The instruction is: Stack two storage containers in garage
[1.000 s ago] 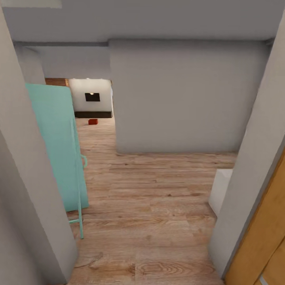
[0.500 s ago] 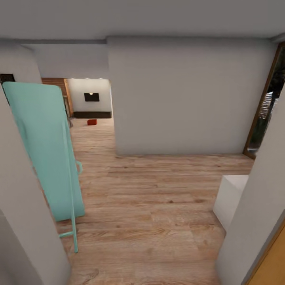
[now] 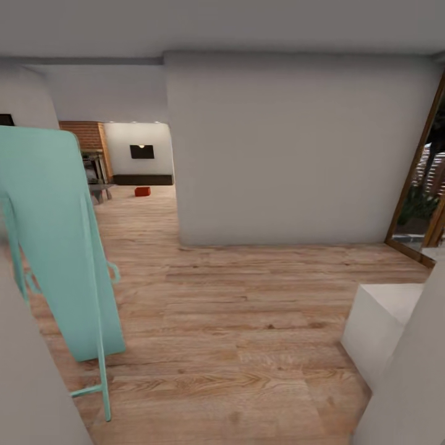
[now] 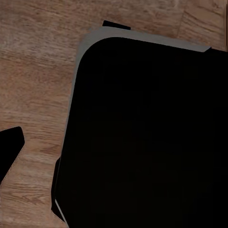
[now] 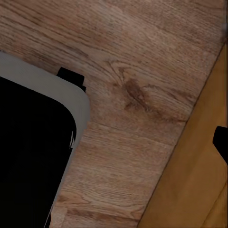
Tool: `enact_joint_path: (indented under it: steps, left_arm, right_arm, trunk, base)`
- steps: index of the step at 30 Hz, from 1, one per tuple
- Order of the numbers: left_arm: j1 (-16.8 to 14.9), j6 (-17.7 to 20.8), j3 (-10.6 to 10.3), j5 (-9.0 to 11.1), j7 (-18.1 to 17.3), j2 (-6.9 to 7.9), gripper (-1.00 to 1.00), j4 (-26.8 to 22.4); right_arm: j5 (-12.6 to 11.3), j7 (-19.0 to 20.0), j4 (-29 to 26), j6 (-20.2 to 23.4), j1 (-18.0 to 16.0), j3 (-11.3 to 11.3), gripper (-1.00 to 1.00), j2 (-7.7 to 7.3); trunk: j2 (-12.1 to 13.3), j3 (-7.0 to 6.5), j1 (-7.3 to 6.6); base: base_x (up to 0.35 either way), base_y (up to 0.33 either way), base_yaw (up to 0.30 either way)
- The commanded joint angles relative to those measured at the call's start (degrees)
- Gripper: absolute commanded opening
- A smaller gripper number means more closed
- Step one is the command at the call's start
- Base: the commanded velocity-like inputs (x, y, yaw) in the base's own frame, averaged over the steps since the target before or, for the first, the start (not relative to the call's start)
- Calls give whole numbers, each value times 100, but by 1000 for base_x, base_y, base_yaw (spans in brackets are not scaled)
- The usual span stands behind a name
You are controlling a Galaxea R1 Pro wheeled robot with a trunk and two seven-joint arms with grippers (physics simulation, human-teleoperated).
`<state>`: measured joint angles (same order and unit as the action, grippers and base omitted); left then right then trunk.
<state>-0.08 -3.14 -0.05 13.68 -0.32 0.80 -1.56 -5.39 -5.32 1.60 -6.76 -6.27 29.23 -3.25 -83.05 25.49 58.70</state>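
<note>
Where planks recede, one distant storage container [image 3: 143, 191].

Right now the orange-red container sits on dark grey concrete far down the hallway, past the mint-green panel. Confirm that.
Not quite. The head view shows the orange-red container on light wood plank floor, not dark grey concrete. The rest holds: it sits far down the hallway, past the mint-green panel.

Orange-red storage container [image 3: 143, 191], distant wood floor [image 3: 235, 321]

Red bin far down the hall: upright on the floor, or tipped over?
Cannot tell: the red bin sits on the wood floor, too small to judge.
</note>
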Motion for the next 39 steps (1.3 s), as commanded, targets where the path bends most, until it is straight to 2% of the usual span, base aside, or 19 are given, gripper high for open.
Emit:
enact_joint_path:
  steps: [1, 39]
  left_arm:
    - [-1, -11, -4, 33, -3, 0, 100, -2]
    - [-1, -11, 2, 91, -3, 25, 100, -2]
  right_arm:
    - [-57, -4, 16, -36, -6, 48, 100, 5]
    - [-80, -4, 16, -45, -6, 48, 100, -11]
  trunk:
    - [-2, 5, 3]
    - [-2, 5, 3]
  base:
    - [326, 0, 0]
    - [326, 0, 0]
